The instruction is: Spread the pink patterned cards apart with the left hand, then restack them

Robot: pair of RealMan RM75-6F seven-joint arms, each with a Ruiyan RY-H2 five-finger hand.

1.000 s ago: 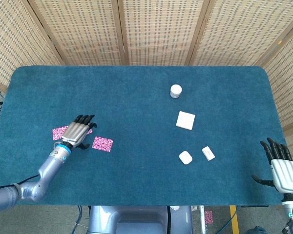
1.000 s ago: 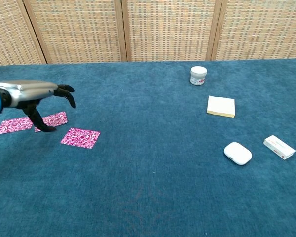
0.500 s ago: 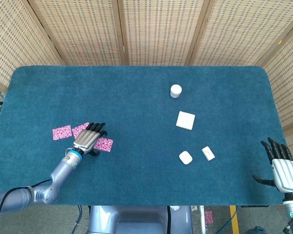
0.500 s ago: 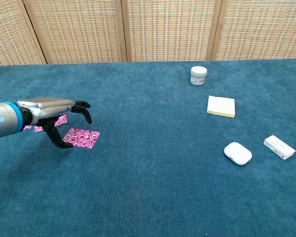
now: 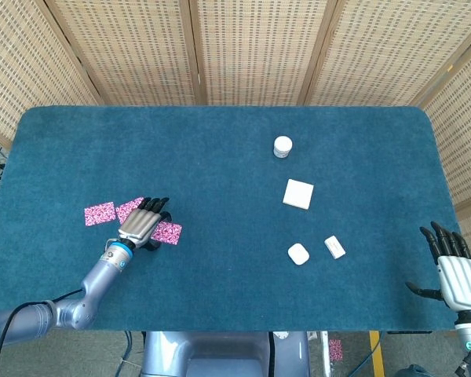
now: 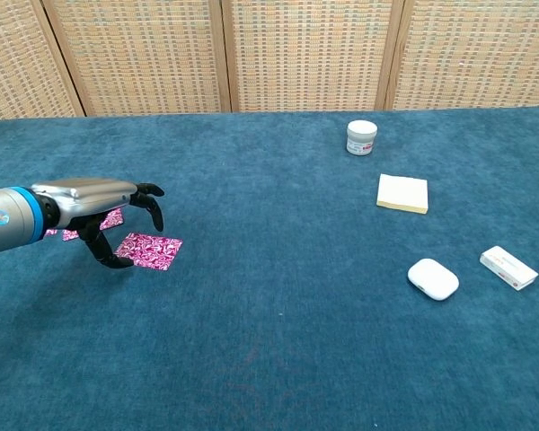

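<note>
We are hovering our left hand (image 5: pixel 144 225), fingers spread and holding nothing, over the three cards (image 5: pixel 100 213) lying spread flat on the table (image 5: pixel 220 157), while our right hand (image 5: pixel 458 275) is held open in the air at the table's right edge.

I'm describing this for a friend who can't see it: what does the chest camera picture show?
A robot's left hand hovers palm down, fingers curled, over pink patterned cards spread apart on a blue carpeted table. At the right lie a small white jar, a pale yellow pad, a white rounded case and a small white box, with woven screens behind.
</note>
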